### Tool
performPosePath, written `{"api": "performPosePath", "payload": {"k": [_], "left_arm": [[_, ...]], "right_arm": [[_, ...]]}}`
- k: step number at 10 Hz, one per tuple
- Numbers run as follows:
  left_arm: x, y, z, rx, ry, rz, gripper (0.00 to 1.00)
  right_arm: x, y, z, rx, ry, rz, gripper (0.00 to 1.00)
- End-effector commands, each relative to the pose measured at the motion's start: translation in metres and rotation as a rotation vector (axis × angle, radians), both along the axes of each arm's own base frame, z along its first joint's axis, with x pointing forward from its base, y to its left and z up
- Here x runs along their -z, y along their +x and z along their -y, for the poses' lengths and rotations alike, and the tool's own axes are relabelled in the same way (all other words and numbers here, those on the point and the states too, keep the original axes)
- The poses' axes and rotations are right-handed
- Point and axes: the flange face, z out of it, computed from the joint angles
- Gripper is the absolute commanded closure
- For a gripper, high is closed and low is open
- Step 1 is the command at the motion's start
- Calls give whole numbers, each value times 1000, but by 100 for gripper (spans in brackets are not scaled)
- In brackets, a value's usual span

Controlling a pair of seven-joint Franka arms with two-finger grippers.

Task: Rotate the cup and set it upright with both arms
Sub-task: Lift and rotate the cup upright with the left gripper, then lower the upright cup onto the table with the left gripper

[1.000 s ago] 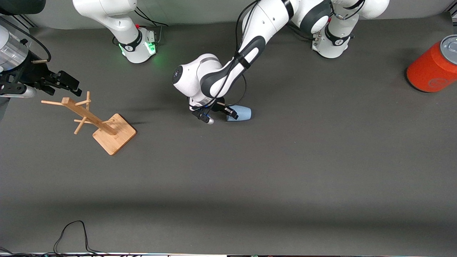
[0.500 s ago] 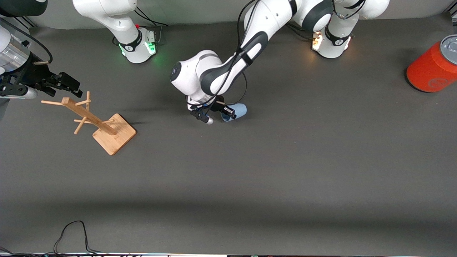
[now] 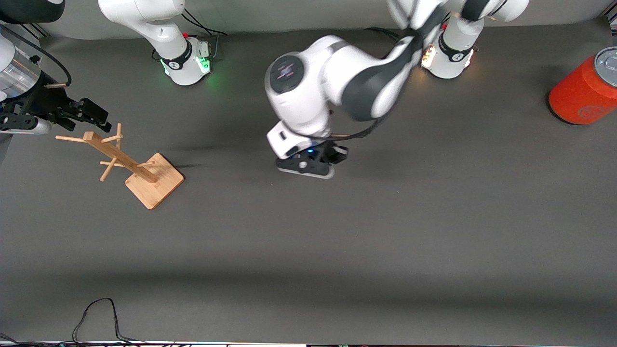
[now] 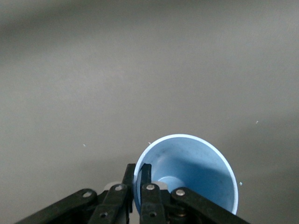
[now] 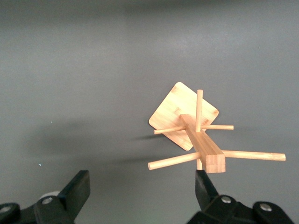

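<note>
- Dark grey matting covers the tabletop (image 3: 385, 241), with the two arms' bases standing along its farthest edge from the front camera.
- Left end effector (image 4: 138, 186), reaching in over the middle of the tabletop, is clamped on the rim of the cup (image 4: 191, 172): one finger (image 4: 145, 179) sits inside the mouth, the other against the outer wall, the two almost together with only the thin wall between them.
- Seen from the left wrist, the light-blue cup shows its open mouth and inner floor to the camera; whether it rests on the tabletop or hangs above it cannot be told.
- From the front, the left arm's wrist (image 3: 308, 103) covers the cup entirely.
- Right end effector (image 5: 142, 193) is held in the air at the right arm's end of the tabletop, over the top of the wooden peg rack (image 3: 132, 166), its fingers spread wide and gripping nothing.
- That rack stands upright on its square base, pegs jutting from a central post.
- An orange-red can (image 3: 585, 91) with a grey lid stands at the left arm's end of the tabletop, well apart from the cup.
- A black cable (image 3: 99, 315) loops on the edge nearest the front camera.
</note>
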Motion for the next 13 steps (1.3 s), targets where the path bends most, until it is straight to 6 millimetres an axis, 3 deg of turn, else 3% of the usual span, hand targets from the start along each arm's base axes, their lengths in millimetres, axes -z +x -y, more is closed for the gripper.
{"api": "performPosePath", "payload": {"k": [1, 4, 7, 10, 11, 12, 13], "left_arm": [[46, -44, -16, 0, -48, 28, 100], [127, -62, -29, -115, -199, 134, 100], [185, -71, -41, -177, -243, 260, 100], [218, -82, -33, -248, -235, 303, 100], [220, -82, -33, -265, -238, 307, 100], [218, -82, -32, -266, -242, 309, 60], [214, -82, -31, -271, -242, 311, 1]], "right_arm": [[0, -1, 2, -21, -10, 14, 0], [0, 0, 2, -21, -10, 20, 0], [-1, 0, 1, -19, -7, 27, 0], [-3, -2, -13, -33, -11, 24, 0], [-1, -2, -12, -30, -11, 20, 0], [-3, -4, -12, -29, -8, 12, 0], [-4, -4, -16, -37, -9, 12, 0]]}}
